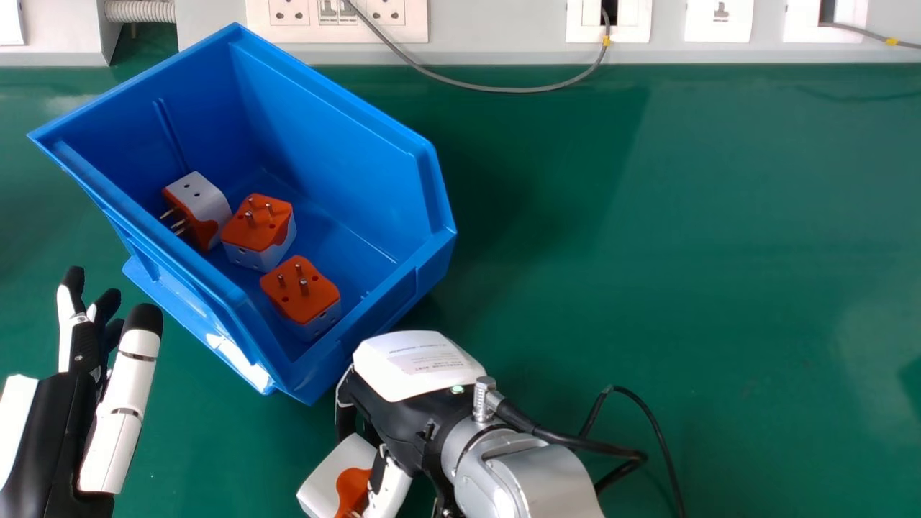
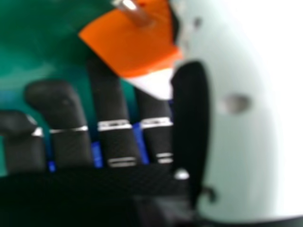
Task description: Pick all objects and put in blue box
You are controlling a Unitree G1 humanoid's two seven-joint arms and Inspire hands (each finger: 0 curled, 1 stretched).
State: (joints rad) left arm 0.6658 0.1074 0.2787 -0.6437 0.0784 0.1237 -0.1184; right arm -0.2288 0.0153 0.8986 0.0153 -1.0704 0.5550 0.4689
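Your blue box [image 1: 324, 122] is open at the top, and it is turned at an angle.
Inside the box, you have the first plug adapter [image 1: 205, 198], lying with its pins to the side, then the second adapter [image 1: 257, 223] just beside it, and the third adapter [image 1: 301, 289], both with orange face and pins upward. The fourth adapter [image 1: 324, 480], white and orange also, is outside the box, near its closer side.
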